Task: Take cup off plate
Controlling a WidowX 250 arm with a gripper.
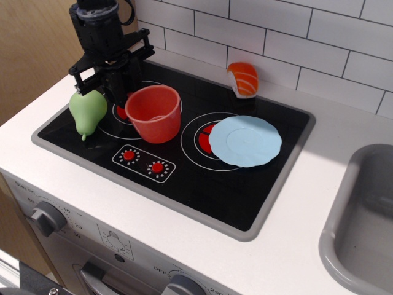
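Note:
The coral-red cup (154, 113) stands upright over the left burner of the black stovetop (202, 178), level with or just above its surface. My black gripper (118, 92) is at the cup's back-left side and is shut on its rim or handle there; the handle is hidden behind the fingers. The pale blue plate (245, 141) lies flat and empty on the right burner, about a cup's width to the right of the cup.
A green toy pear (87, 110) stands just left of my gripper, nearly touching it. An orange-and-white sushi piece (243, 78) sits at the back of the stove. A grey sink (362, 221) is at the right. Stove knobs (46, 216) line the front.

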